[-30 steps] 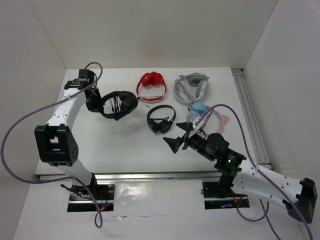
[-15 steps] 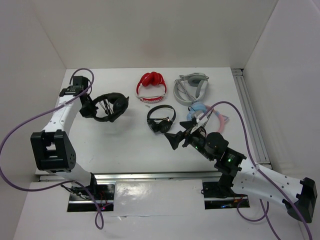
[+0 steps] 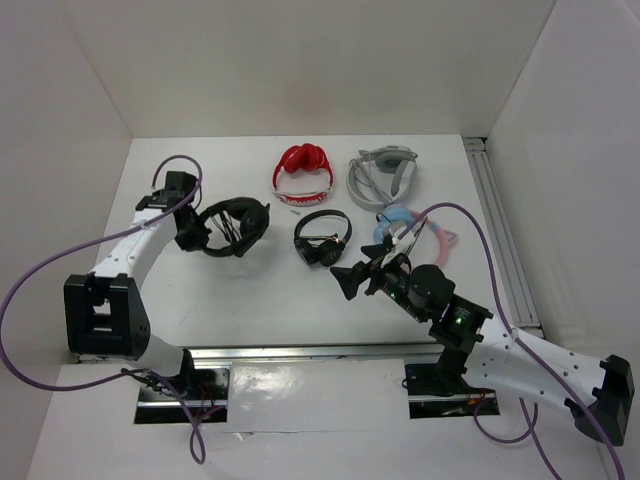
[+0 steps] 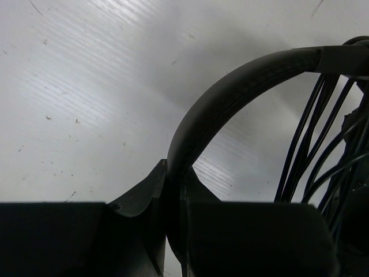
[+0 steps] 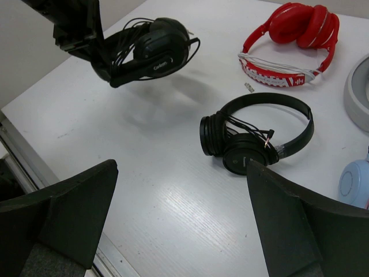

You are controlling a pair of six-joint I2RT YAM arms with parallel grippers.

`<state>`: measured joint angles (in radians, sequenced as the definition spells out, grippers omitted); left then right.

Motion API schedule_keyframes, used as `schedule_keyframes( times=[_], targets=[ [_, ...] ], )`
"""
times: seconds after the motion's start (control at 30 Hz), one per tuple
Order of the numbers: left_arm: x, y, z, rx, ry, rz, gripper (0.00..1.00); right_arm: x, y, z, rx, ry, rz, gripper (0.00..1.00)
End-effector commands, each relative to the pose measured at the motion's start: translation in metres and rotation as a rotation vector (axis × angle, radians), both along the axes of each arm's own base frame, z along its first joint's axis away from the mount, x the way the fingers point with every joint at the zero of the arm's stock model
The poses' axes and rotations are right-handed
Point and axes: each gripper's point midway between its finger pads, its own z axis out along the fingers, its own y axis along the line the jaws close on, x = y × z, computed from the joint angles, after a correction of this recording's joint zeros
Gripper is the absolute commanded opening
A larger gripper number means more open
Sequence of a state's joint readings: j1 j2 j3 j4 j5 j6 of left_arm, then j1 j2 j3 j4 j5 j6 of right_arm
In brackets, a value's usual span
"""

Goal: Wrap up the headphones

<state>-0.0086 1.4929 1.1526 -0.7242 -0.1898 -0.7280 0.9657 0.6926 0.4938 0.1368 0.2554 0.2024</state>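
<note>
Setting: a white table (image 3: 260,300) boxed in by white walls (image 3: 300,60), with the arm bases at its near edge.
Right gripper (image 3: 365,270): fingers spread wide and holding nothing. It hovers over the near-middle of the table and faces left and somewhat to the far side.
Small black on-ear pair (image 5: 253,138): lies flat mid-table, just beyond the right gripper.
Left gripper (image 3: 192,232): pinched tight on the headband (image 4: 242,86) of the headphones, at the table's left.
Headphones (image 5: 155,49): the large black headset hangs from that grip, clear of the surface, with its shadow on the table below.
Cable (image 4: 311,144): several thin strands run across the arch of the band. The free end cannot be made out.
Handling: probably light, with a stiff, springy band and soft cups. The cable looks limp and likely to slip loose.
Where to hold: the bare band, as the left gripper does. The cable is better pinched near its loose end, not tugged at the cup.
Far row: a red pair (image 3: 303,170), a grey pair (image 3: 382,172) and, nearer, a pale blue pair (image 3: 398,222).
</note>
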Motion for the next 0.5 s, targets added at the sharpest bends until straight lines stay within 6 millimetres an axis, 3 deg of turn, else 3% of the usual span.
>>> schedule_keyframes(
  times=[0.0,0.2,0.33,0.37,0.4,0.43,0.47],
  targets=[
    [0.005,-0.011,0.0,-0.026,-0.079,0.061,0.0,0.002,-0.003,0.02,0.044,-0.017,-0.022,1.0],
    [-0.005,-0.041,-0.03,-0.031,-0.047,0.024,0.0,0.0,-0.004,0.016,0.027,-0.005,-0.013,1.0],
    [-0.01,-0.045,-0.053,-0.019,0.005,0.028,0.0,-0.001,-0.005,0.018,0.035,-0.01,-0.013,1.0],
    [-0.013,-0.045,-0.06,-0.015,0.027,0.028,0.05,-0.001,-0.005,0.018,0.035,-0.01,-0.013,1.0],
    [-0.014,-0.048,-0.063,-0.017,0.036,0.029,0.3,-0.001,-0.005,0.018,0.035,-0.01,-0.013,1.0],
    [-0.02,-0.048,-0.07,0.0,0.062,0.044,0.44,0.0,-0.004,0.015,0.026,-0.004,-0.013,1.0],
    [-0.022,-0.044,-0.071,0.014,0.066,0.07,0.47,0.0,-0.004,0.015,0.026,-0.004,-0.013,1.0]
  ],
)
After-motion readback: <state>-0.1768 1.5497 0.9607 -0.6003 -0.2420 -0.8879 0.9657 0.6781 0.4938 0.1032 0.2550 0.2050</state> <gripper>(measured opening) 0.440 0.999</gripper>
